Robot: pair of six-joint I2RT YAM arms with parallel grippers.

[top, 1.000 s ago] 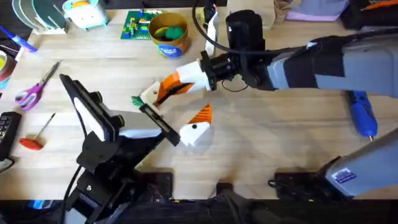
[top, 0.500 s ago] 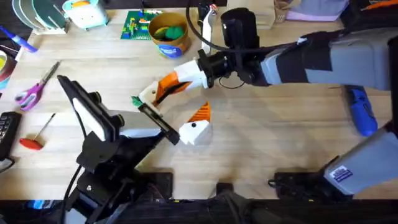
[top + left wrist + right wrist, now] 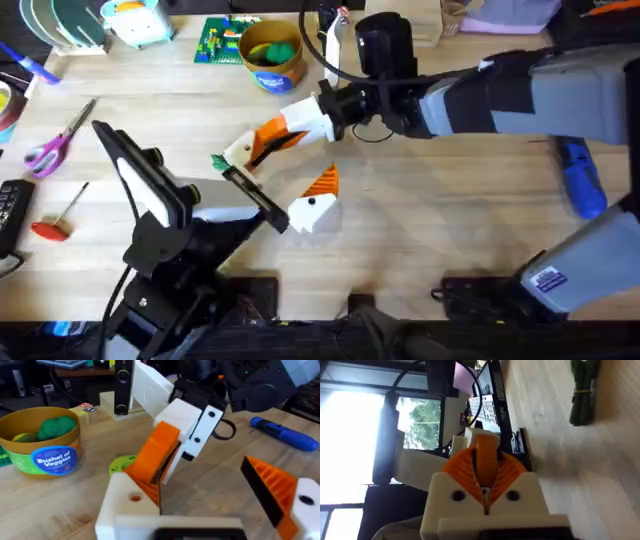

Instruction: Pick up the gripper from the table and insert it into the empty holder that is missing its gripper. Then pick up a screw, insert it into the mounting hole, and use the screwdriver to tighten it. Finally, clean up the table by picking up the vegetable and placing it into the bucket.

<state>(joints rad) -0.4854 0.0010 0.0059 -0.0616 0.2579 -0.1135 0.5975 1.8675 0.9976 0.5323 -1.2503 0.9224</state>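
Note:
My right gripper reaches in from the right and is shut on the gripper, a white wedge with an orange ribbed face. It holds that piece at the far end of the holder, the black bar ending my left arm. In the left wrist view the white piece sits at the bar's left end, with a fitted orange-faced finger at the other end, far apart. The vegetable lies beside the held piece. The bucket stands at the back, and the screwdriver lies far right.
Scissors and a thin red-handled tool lie at the left. A lime-green disc sits on the table near the held piece. A green brick plate is beside the bucket. Bare wood lies in the middle right.
The right arm shifted slightly left and toward the back with the white piece still in its fingers, then held still. The left arm has not moved.

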